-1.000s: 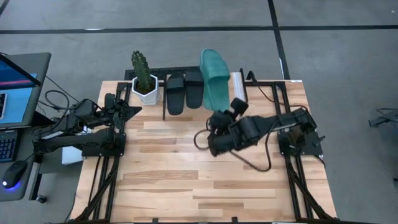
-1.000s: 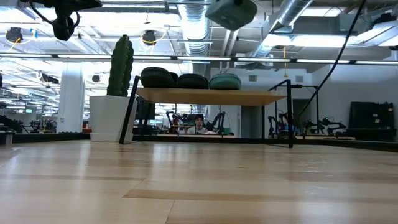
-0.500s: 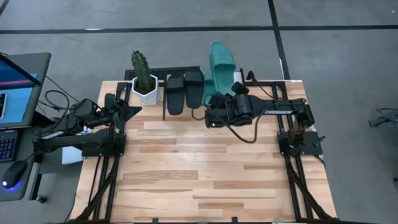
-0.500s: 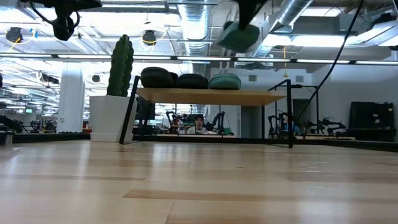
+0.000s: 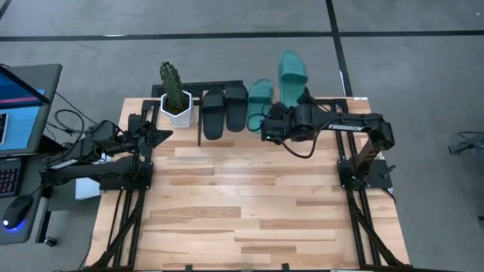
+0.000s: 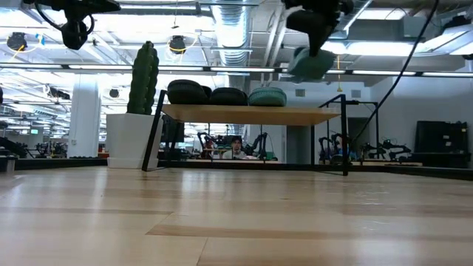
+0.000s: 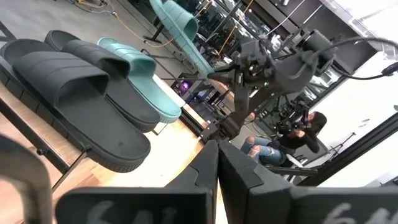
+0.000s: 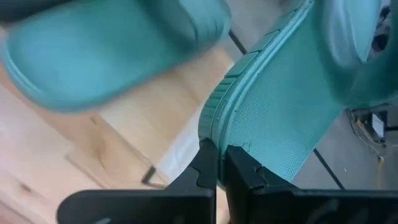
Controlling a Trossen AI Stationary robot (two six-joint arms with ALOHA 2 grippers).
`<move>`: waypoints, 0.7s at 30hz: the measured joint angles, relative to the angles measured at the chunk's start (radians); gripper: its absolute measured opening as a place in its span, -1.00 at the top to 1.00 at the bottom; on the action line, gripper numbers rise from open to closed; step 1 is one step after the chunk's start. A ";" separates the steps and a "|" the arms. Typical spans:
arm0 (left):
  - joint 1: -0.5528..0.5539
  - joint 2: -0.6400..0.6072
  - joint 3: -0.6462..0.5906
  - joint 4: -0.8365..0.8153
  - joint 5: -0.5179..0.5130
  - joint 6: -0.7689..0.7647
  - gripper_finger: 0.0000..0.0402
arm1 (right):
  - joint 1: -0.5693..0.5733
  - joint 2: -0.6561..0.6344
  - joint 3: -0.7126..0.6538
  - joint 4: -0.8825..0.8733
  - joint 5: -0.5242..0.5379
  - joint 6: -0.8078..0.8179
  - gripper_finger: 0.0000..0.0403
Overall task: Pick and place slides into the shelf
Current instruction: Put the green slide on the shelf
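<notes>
Two black slides (image 5: 224,111) and one teal slide (image 5: 260,100) lie side by side on the shelf's wooden top (image 6: 310,116) at the table's far edge. A second teal slide (image 5: 293,74) hangs in the air over the shelf's right end, with my right gripper (image 5: 296,107) shut on it; the low view shows this slide (image 6: 310,63) above the shelf top. My left gripper (image 7: 217,163) waits shut and level at the table's left side (image 5: 155,136), holding nothing. My right gripper pinches the rim of the teal slide's sole (image 8: 217,134) between its two shut fingers, at the end nearest the table. The fingers slant down toward the far edge. The slide is lifted clear and tilted, its free end (image 7: 163,7) rising past the table's far edge.
A cactus in a white pot (image 5: 175,98) stands just left of the shelf. A laptop (image 5: 23,106) and a mouse (image 5: 17,211) sit off the table's left edge. The plank tabletop (image 5: 242,204) stretches toward the near edge.
My right gripper, staying shut on the teal slide, has swung toward the table's right and far edges and sunk a little. The slide has gone from above the resting teal slide to over the shelf's right end, uncovering that slide.
</notes>
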 joint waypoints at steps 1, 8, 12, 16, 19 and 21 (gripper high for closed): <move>0.000 0.000 0.000 0.000 0.000 0.000 1.00 | 0.002 -0.009 -0.023 0.002 -0.001 0.012 1.00; 0.000 0.000 0.000 0.000 0.000 0.000 1.00 | 0.005 -0.041 -0.152 0.002 -0.036 0.060 1.00; 0.000 0.000 0.000 0.000 -0.001 -0.014 1.00 | -0.014 -0.040 -0.178 0.016 -0.033 0.063 1.00; 0.000 0.000 0.000 0.000 -0.002 -0.023 1.00 | -0.042 -0.040 -0.182 0.069 -0.023 0.011 1.00; 0.000 0.000 0.000 0.000 -0.004 -0.023 1.00 | -0.064 -0.040 -0.183 0.130 -0.023 -0.047 1.00; 0.000 0.000 0.000 0.000 -0.005 -0.023 1.00 | -0.076 -0.036 -0.183 0.174 -0.027 -0.085 1.00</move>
